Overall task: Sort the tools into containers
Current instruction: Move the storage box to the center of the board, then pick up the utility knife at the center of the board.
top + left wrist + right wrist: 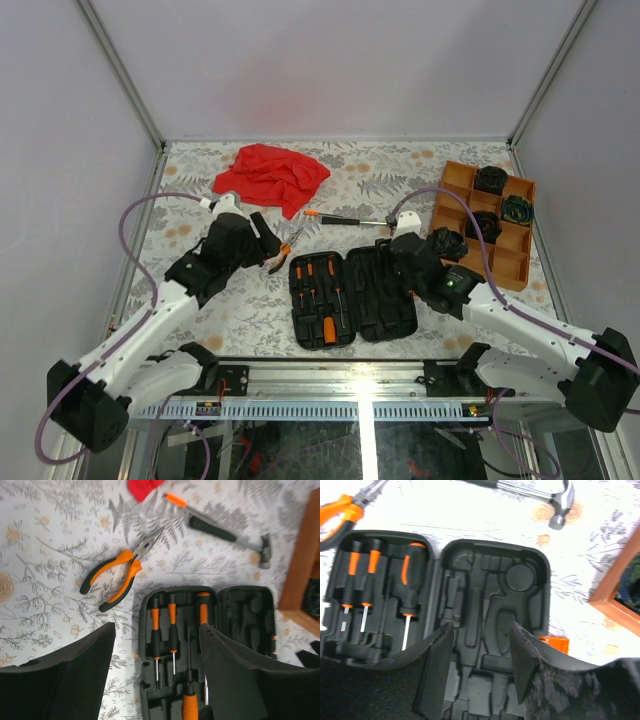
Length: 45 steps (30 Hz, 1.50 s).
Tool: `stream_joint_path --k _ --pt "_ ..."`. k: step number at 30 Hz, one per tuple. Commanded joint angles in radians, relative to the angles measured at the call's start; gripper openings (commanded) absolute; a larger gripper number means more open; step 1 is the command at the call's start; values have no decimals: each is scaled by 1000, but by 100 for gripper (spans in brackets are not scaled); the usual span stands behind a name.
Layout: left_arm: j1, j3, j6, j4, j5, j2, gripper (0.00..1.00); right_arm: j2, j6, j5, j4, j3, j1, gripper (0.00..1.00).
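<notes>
Left tool (157, 630) is released, its jaws wide and empty left of the screwdrivers (172, 625) in the open case (352, 297). Right tool (482, 630) is likewise released and empty over the case's other half.

The top view alone takes in the whole counter (400, 170). Pliers (283, 247) lie at the case's 10 o'clock, the hammer (350, 217) at 12, the cloth (272, 175) at 11 and the tray (458, 178) at 2. Four coils (491, 180) sit in tray compartments. One coil (447, 243) is at the tray's 8 o'clock edge.

The left wrist view shows the pliers' handles spread. The right wrist view shows that half's bare moulded slots and the latch (554, 644) at its 4 o'clock.
</notes>
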Motion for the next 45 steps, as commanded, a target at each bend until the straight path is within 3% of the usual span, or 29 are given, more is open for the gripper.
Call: stream_joint_path --k 1,11,18,26,45 --pt "9 26 35 29 -50 -113 68 28 -66 107 -55 56 -19 57" --pt "11 92 105 -109 -49 -47 69 179 -162 -157 -44 181 -138 63" --pt "39 88 192 -121 -40 -55 70 350 -284 -335 -2 315 -168 66" --pt "66 108 282 -186 -23 -12 70 687 -408 -457 -50 619 -168 64" --pt "66 89 275 -188 -85 -7 71 1307 -769 -595 -284 1344 -183 62"
